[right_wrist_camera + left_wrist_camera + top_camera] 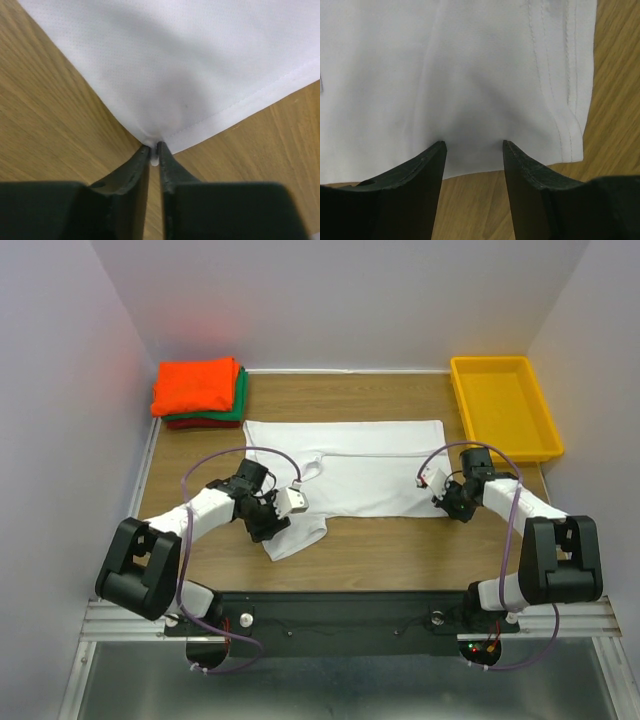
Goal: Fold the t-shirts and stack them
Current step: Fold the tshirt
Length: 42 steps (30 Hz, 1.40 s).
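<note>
White t-shirt point(370, 465) flat mid-table | right gripper point(154, 148) clamped on its corner toward the table's right edge | left gripper point(474, 145) fingers apart over its near hem

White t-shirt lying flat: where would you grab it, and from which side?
At its near corners, coming low from the near side: the white t-shirt lies flat, so only edges give a lip. The right tool pinches one hem corner; the left tool stands open at the near-left edge.
</note>
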{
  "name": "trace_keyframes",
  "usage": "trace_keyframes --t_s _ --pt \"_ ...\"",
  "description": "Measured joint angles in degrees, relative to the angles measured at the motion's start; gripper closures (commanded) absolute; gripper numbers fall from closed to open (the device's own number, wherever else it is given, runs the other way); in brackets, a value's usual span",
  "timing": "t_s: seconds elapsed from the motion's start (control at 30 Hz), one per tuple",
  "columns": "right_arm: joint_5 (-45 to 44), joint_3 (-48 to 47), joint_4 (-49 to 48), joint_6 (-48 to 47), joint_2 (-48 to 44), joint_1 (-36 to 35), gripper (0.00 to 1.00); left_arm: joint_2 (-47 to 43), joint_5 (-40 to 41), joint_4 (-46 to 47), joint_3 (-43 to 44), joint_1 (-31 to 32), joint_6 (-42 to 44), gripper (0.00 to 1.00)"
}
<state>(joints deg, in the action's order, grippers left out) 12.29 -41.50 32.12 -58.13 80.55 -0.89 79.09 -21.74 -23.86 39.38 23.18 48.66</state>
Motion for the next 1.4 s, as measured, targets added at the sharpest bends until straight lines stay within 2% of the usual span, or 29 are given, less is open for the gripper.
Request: trace_keyframes --t_s 0.03,0.07,0.13,0.17,0.27,0.33,0.53,0.83,0.93,1.07,1.4 --pt "-0.3 0.0 -0.2 -0.1 0.0 0.0 0.92 0.0 0.7 0.5 -0.1 0.5 0.0 0.54" --pt "-0.5 0.0 -0.5 -0.2 0.0 0.0 0.99 0.0 1.4 1.3 -0.2 0.9 -0.1 0.64" --pt "-0.8 0.0 -0.8 -0.2 0.0 0.0 0.99 0.0 2.0 1.7 -0.3 1.4 -0.2 0.73" --pt "-1.0 0.0 -0.9 -0.2 0.0 0.0 0.99 0.0 2.4 1.8 -0.3 1.7 -0.2 0.85" --pt "-1.4 0.0 -1.1 -0.1 0.0 0.0 1.00 -0.1 2.9 1.6 -0.2 2.1 -0.3 1.00" --pt "-1.6 0.0 -0.9 -0.1 -0.4 0.0 1.00 -0.2 3.4 1.0 -0.1 2.2 -0.3 1.00" --pt "-1.9 0.0 1.6 0.0 -5.6 0.0 0.99 -3.4 3.7 -9.1 2.8 2.2 -1.0 1.00" --pt "-2.0 -2.4 8.4 -0.2 -12.2 0.0 0.99 -10.8 2.4 -20.6 11.3 2.2 -1.9 1.00" --pt "-2.0 -5.8 9.2 0.0 -10.5 0.0 0.99 -10.2 2.5 -21.6 14.7 2.2 -2.5 1.00" --pt "-2.0 -13.9 9.9 0.2 -3.4 0.0 0.99 -6.6 3.1 -21.6 19.8 1.0 -2.9 1.00" --pt "-2.2 -26.1 9.9 -0.2 9.2 0.0 0.99 7.8 5.6 -18.4 30.6 -3.3 -2.3 1.00"
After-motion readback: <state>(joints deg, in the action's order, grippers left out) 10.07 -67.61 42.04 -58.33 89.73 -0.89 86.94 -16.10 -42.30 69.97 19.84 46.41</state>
